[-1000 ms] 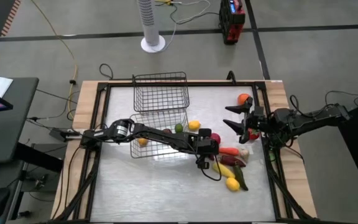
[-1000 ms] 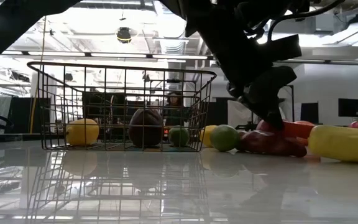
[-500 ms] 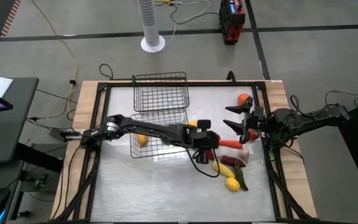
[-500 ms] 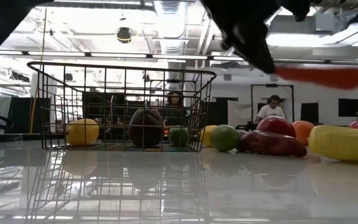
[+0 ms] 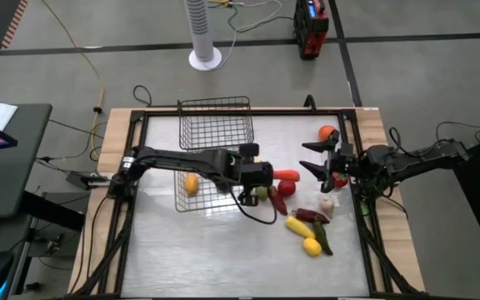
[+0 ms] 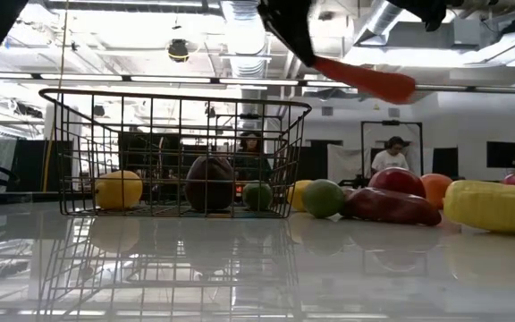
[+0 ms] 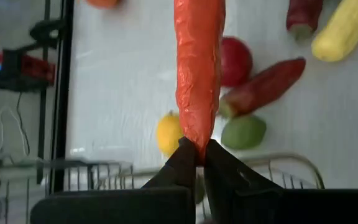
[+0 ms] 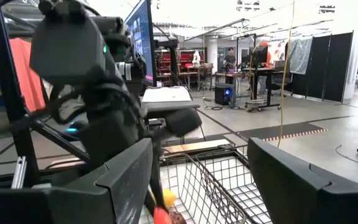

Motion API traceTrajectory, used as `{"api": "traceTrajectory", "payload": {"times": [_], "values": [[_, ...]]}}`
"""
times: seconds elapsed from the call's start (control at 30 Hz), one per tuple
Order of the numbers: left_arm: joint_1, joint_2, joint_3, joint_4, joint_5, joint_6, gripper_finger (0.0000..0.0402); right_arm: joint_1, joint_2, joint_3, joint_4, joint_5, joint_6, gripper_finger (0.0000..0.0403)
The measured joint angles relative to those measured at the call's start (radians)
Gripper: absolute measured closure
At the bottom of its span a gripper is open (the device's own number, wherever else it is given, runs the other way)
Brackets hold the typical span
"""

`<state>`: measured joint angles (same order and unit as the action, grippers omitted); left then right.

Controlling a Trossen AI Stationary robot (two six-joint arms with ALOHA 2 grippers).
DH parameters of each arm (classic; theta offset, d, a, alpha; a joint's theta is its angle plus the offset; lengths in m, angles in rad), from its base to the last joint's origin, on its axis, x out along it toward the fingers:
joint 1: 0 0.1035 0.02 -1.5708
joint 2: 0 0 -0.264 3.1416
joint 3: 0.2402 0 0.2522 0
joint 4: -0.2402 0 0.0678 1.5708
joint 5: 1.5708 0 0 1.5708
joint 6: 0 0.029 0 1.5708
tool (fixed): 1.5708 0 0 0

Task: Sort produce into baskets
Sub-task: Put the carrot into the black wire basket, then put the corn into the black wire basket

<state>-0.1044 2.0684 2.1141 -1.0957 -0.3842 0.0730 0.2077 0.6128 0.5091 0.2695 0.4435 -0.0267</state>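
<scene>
My left gripper [image 5: 261,173] is shut on an orange-red carrot [image 5: 287,175], high above the table by the near basket's right end; the carrot also shows in the low view [image 6: 365,79]. The near wire basket [image 5: 215,182] holds a lemon [image 5: 191,185], a dark fruit [image 6: 210,183] and a lime [image 6: 257,195]. The second basket [image 5: 215,125] stands behind it. A lime [image 7: 244,130], lemon [image 7: 168,132], apple [image 7: 235,59] and chili [image 7: 263,87] lie on the table under the carrot. My right gripper [image 5: 323,163] is open and empty at the table's right edge. My left gripper pinches the carrot's narrower end [image 7: 194,138] between its two fingers. The fingers come from the table's left, slanting down, and the carrot sticks out in line with them toward the right. It is lifted clear of the table, its free end [image 6: 405,88] a little lower.
Corn [image 5: 298,225], a lemon [image 5: 311,247] and dark chilies [image 5: 311,215] lie at the right near side. An orange [image 5: 328,132] sits at the far right by my right gripper. A black frame [image 5: 140,133] borders the table. People stand in the room behind.
My left gripper has risen with the carrot and gone toward the table's left and far edges, toward the near basket. The carrot, first among the produce on the table, is now lifted clear and stays pointing right.
</scene>
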Motion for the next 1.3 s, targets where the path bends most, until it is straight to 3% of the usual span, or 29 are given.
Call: {"api": "traceTrajectory", "payload": {"times": [0.27, 0.63, 0.8, 0.93, 1.07, 1.23, 1.3], "values": [[-0.022, -0.129, -0.173, -0.043, -0.144, -0.075, 0.0401, 0.0, 0.0, 0.0, 0.0, 0.0, 0.0, 0.0111], [0.093, -0.465, -0.643, 0.222, -0.287, -0.115, 0.0401, -0.001, 0.002, 0.0, 0.013, 0.0, 0.0, 0.0111], [0.191, -0.594, -0.826, 0.251, -0.403, -0.175, 0.0397, -0.001, 0.002, 0.0, 0.026, 0.0, 0.0, 0.0111], [0.271, -0.643, -0.912, 0.243, -0.404, -0.251, 0.0364, -0.001, 0.002, 0.0, 0.033, 0.0, 0.0, 0.0111], [0.329, -0.643, -0.933, 0.221, -0.349, -0.271, 0.0305, -0.001, 0.002, 0.0, 0.034, 0.0, 0.0, 0.0111], [0.344, -0.628, -0.935, 0.23, -0.319, -0.245, 0.0228, -0.001, 0.002, 0.0, 0.038, 0.0, 0.0, 0.0111], [0.337, -0.631, -0.933, 0.275, -0.26, -0.232, 0.0206, -0.001, 0.002, 0.0, 0.034, 0.0, 0.0, 0.0111]]}}
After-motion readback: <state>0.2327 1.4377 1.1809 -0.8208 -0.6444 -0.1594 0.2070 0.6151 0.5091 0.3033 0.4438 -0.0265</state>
